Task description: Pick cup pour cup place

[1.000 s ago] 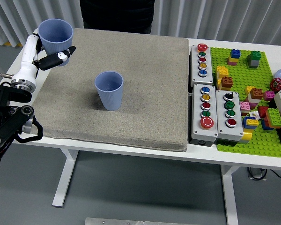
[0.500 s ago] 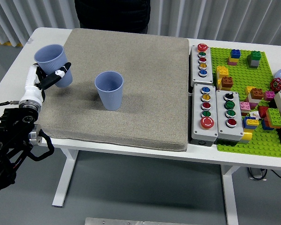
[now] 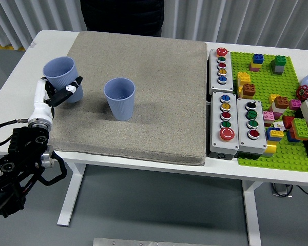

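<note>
Fingers of the left hand [image 3: 59,92] wrap the blue cup [image 3: 62,78], holding it upright at the grey mat's [image 3: 164,92] left edge. Second blue cup [image 3: 120,98] stands upright nearby to its right, mid-mat, apart from it.

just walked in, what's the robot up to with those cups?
The left hand grips a blue cup near the left edge of the grey mat; the cup looks roughly upright. A second blue cup stands alone mid-mat, untouched. The right arm is out of view. A person in dark clothes stands at the far side, hands not visible. Button boxes and a green brick baseplate sit to the right.
</note>
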You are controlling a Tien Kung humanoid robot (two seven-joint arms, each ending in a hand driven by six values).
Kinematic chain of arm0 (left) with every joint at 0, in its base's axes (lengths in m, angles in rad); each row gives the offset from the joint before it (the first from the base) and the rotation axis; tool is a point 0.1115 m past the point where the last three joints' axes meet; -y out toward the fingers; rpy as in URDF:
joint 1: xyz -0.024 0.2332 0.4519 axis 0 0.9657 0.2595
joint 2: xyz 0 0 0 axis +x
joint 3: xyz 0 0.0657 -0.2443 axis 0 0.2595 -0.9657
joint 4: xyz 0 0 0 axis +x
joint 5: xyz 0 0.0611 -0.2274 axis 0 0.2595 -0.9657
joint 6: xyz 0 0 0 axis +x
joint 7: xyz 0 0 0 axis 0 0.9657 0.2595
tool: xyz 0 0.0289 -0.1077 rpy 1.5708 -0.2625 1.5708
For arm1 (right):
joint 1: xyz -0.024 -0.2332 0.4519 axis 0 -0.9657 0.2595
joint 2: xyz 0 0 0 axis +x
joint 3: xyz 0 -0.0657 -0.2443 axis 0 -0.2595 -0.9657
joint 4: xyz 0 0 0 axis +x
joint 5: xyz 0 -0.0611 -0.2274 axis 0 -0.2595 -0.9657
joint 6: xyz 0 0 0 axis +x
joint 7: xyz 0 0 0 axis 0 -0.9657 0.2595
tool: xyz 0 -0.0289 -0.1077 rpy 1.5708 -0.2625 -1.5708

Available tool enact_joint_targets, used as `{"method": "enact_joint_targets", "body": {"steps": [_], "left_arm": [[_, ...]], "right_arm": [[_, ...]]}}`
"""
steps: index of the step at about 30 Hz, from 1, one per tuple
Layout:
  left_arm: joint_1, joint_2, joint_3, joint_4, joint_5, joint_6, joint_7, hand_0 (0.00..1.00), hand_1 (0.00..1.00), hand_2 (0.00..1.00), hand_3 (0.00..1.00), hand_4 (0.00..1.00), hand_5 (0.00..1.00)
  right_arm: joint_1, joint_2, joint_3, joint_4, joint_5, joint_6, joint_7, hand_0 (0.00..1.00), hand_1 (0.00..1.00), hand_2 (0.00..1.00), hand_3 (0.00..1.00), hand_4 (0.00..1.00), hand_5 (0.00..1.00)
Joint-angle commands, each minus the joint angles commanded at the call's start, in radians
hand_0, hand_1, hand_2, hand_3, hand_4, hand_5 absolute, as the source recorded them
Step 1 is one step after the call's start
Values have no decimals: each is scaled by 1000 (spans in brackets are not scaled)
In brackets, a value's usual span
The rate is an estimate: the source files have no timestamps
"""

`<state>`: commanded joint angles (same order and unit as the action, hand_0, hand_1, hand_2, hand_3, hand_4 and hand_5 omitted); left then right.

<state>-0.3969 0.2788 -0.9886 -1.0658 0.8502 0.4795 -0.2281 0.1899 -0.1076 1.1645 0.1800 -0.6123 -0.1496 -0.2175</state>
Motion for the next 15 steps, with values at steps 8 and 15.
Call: {"method": "enact_joint_targets", "body": {"steps": [8,15], "left_arm": [[14,-19,38,39,12,9,-24,605,558,592,547,795,220],[14,-14,30,48,-15,-14,-36,612,563,598,550,794,217]], "right_arm": [[1,2,2,0,-1,-1,0,722,687,732,698,326,291],[2,2,2,0,-1,-1,0,722,687,733,698,326,291]]}}
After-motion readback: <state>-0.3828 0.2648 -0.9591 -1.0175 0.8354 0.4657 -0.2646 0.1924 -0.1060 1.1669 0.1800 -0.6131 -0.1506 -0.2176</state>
